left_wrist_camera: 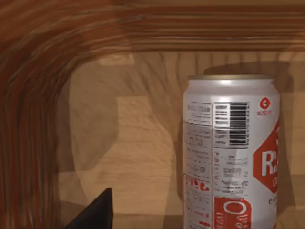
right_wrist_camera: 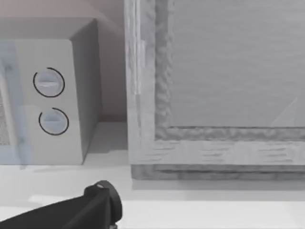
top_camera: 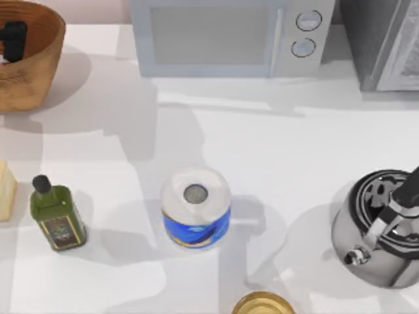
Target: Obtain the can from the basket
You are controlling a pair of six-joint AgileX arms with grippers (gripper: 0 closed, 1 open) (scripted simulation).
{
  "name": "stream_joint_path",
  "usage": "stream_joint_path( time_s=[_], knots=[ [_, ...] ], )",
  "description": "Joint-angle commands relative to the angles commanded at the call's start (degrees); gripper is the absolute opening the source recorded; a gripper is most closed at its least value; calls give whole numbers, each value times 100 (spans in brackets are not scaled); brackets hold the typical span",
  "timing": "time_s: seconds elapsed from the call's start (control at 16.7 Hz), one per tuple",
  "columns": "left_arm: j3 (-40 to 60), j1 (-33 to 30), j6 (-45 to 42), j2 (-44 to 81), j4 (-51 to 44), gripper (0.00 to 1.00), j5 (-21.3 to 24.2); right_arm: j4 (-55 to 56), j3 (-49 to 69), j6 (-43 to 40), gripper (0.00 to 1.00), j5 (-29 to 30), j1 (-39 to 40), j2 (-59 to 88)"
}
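The can [left_wrist_camera: 231, 152] lies on its side on the floor of the basket [left_wrist_camera: 43, 95]; it has a white side with red marks, a barcode and a dull gold rim. The orange-brown wicker basket [top_camera: 39, 72] sits at the table's far left corner. My left gripper [top_camera: 13, 39] reaches down inside it, open. One black fingertip [left_wrist_camera: 97, 212] shows beside the can, apart from it, with bare basket floor between them. My right arm [top_camera: 410, 186] hangs at the right edge above the kettle.
A microwave [top_camera: 222, 36] and a grey appliance [top_camera: 386, 42] line the back. A blue-wrapped paper roll [top_camera: 196, 208] stands mid-table, an olive oil bottle [top_camera: 57, 216] at left, a steel kettle [top_camera: 376, 229] at right, and a gold disc [top_camera: 263, 304] at the front edge.
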State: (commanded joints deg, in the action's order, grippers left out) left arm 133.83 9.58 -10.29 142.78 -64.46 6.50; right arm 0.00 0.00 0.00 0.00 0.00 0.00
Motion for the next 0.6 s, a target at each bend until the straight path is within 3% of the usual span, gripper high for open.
stream_joint_path(
  time_s=[0.3, 0.6],
  knots=[
    [385, -26, 13, 252, -140, 100, -2, 0, 0, 0, 100, 0, 0, 0],
    [2221, -30, 21, 1369, -874, 100, 13, 0, 0, 0, 100, 0, 0, 0]
  ],
)
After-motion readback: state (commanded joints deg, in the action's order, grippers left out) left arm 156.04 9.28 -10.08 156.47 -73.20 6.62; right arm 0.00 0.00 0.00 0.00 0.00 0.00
